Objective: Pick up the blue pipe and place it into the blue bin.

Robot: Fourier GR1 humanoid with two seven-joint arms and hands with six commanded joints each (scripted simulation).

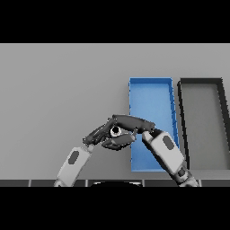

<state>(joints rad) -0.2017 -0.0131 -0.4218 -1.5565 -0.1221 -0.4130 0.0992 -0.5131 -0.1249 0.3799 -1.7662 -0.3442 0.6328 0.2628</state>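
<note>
Both robot hands, left (pixel 99 133) and right (pixel 130 122), right fingers curled, meeting beside blue bin's (pixel 152 96) left edge.

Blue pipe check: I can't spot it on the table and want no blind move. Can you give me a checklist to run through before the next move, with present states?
1. Blue pipe visible: cannot tell; only a small round pale end shows between the hands.
2. Right hand closed on something: ok, fingers curled over that spot.
3. Left hand clear of the load: not ok, it sits against the right hand.
4. Blue bin unobstructed: ok, far part bare; the right forearm crosses its near part.
5. Hand over the bin: not ok, it is at the bin's left edge.
6. Black bin apart from path: ok, beyond the blue bin.
</note>
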